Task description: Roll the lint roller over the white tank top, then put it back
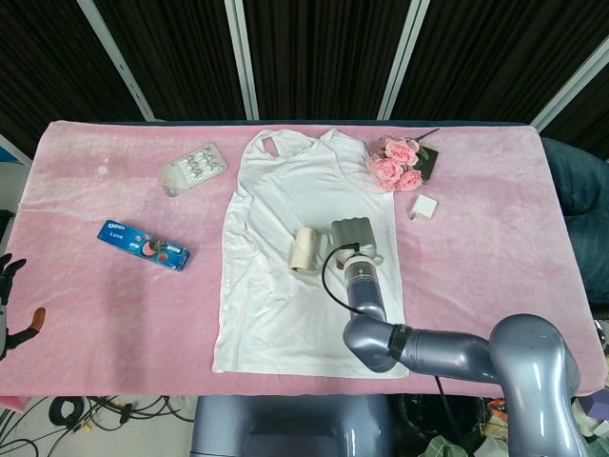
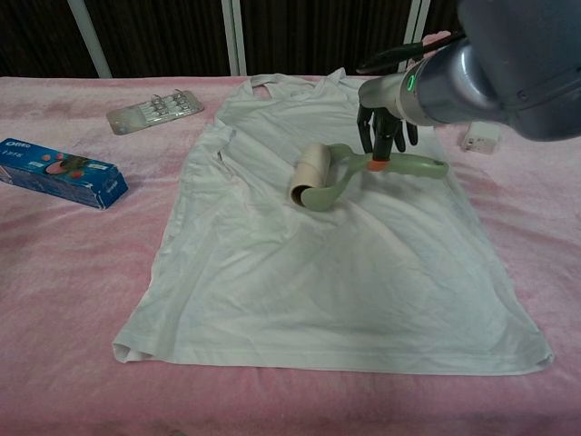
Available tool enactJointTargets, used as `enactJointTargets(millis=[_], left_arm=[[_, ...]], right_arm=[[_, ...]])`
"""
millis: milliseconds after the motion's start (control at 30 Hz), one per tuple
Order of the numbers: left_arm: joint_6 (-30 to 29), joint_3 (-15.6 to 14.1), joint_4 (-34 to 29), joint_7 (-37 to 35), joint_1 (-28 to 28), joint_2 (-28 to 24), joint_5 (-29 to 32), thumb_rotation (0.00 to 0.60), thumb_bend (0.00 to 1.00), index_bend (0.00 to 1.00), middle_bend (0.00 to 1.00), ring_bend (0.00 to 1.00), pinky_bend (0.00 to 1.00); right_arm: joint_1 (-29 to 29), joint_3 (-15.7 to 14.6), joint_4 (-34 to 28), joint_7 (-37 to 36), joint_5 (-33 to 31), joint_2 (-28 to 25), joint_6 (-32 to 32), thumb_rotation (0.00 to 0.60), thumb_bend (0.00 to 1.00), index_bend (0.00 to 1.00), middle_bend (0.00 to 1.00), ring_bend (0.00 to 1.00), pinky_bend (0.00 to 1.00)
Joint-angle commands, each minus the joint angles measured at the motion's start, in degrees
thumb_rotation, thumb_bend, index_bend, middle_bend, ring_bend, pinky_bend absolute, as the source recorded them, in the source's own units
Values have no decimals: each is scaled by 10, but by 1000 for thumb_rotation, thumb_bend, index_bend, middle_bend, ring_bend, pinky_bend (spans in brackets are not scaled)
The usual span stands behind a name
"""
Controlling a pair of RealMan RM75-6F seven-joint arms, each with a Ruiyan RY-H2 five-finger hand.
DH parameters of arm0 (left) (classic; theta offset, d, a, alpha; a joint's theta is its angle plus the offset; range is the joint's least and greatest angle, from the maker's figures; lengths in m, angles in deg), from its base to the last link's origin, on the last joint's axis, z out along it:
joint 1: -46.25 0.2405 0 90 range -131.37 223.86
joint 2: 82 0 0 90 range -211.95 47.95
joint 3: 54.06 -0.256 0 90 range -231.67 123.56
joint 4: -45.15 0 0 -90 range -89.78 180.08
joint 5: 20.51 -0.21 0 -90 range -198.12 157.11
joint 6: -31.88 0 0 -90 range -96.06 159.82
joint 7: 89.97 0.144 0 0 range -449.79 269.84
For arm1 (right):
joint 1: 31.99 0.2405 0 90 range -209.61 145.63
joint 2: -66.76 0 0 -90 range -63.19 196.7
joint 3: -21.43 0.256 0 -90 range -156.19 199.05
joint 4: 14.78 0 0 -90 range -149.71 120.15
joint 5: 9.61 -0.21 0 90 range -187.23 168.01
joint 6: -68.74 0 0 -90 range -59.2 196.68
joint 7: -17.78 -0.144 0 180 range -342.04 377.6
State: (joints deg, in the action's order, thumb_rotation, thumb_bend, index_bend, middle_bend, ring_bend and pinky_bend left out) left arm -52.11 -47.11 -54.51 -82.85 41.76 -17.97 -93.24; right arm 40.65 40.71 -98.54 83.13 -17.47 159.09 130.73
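The white tank top [image 1: 304, 276] [image 2: 336, 263] lies flat on the pink cloth. On its upper middle lies the lint roller, its pale roll [image 1: 306, 249] [image 2: 311, 177] to the left and its green handle [image 2: 408, 168] running right. My right hand [image 1: 355, 233] [image 2: 386, 127] comes down on the handle near the neck. Its fingers sit on the far side and the orange thumb tip [image 2: 375, 164] on the near side, gripping it. My left hand [image 1: 9, 286] hangs at the far left table edge, fingers spread, holding nothing.
A blue Oreo box [image 1: 143, 245] [image 2: 59, 173] and a blister pack [image 1: 192, 168] [image 2: 154, 111] lie left of the top. Pink roses [image 1: 395, 162] and a white charger cube [image 1: 423, 207] [image 2: 479, 138] sit to its right.
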Motion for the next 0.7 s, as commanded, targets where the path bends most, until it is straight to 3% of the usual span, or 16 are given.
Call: enactJointTargets(millis=[33, 700], left_arm=[[-1, 0, 0, 0, 1, 0, 0, 600, 355, 124, 39, 47, 252], [-3, 0, 0, 3, 2, 1, 1, 600, 355, 124, 39, 47, 257]], right_arm=[[-16, -14, -23, 1, 0, -19, 8, 600, 644, 756, 590, 545, 432], [-95, -84, -109, -22, 28, -125, 13, 600, 644, 756, 590, 545, 432]])
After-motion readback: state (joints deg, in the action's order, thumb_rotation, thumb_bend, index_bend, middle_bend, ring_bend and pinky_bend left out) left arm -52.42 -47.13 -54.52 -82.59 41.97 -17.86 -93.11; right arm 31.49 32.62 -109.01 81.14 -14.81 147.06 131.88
